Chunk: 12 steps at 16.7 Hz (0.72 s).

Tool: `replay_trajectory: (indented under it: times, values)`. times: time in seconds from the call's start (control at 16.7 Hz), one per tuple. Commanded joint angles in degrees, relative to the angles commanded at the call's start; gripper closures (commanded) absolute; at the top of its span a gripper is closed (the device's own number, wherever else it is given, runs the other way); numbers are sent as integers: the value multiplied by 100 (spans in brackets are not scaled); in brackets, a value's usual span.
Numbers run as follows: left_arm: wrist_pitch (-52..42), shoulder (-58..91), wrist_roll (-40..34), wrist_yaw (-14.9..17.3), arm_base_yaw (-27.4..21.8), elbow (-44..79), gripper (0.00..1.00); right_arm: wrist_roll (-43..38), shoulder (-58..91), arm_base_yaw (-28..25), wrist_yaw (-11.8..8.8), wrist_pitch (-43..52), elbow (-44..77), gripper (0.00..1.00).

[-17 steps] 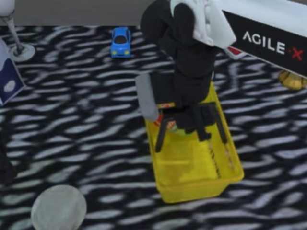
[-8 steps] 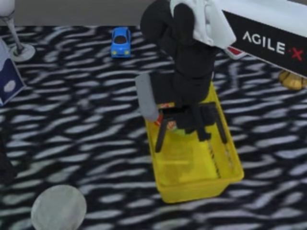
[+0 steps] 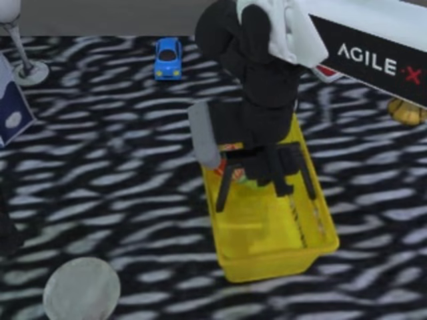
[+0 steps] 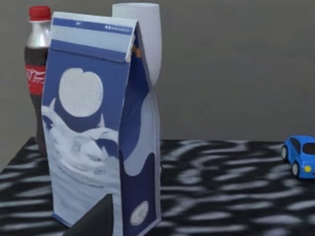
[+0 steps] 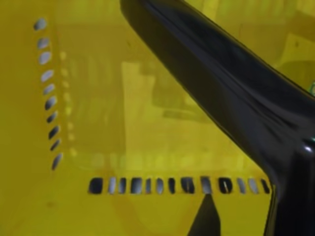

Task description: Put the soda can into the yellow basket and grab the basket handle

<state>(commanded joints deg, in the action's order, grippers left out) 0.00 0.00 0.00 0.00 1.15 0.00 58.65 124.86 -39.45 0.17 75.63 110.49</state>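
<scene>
The yellow basket [image 3: 280, 267] stands right of the table's middle. My right gripper [image 3: 277, 187] hangs over its far half, with the basket handle between its fingers. The soda can [image 3: 233, 175] lies inside the basket at the far left corner, mostly hidden under the gripper; only red-orange and green patches show. The black basket handle [image 3: 222, 190] stands raised in the gripper. In the right wrist view the handle [image 5: 221, 98] crosses close in front of the slotted yellow wall [image 5: 98, 147], and one fingertip [image 5: 206, 221] shows. My left arm [image 3: 7, 233] is parked at the left edge.
A blue toy car [image 3: 168, 58] sits at the back. A blue-and-white carton [image 4: 98, 132], a dark bottle [image 4: 37, 73] and a white glass [image 3: 20, 60] stand at the far left. A grey disc [image 3: 81, 290] lies front left, a brown object [image 3: 405, 111] far right.
</scene>
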Motion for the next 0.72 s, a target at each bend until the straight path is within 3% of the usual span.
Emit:
replay_trajectory:
  times: [0.36, 0.72]
  values:
    - [0, 0, 0, 0, 0, 0, 0, 33, -16, 16, 2, 100, 97, 100]
    - [0, 0, 0, 0, 0, 0, 0, 214, -241, 166, 0, 989, 749, 100]
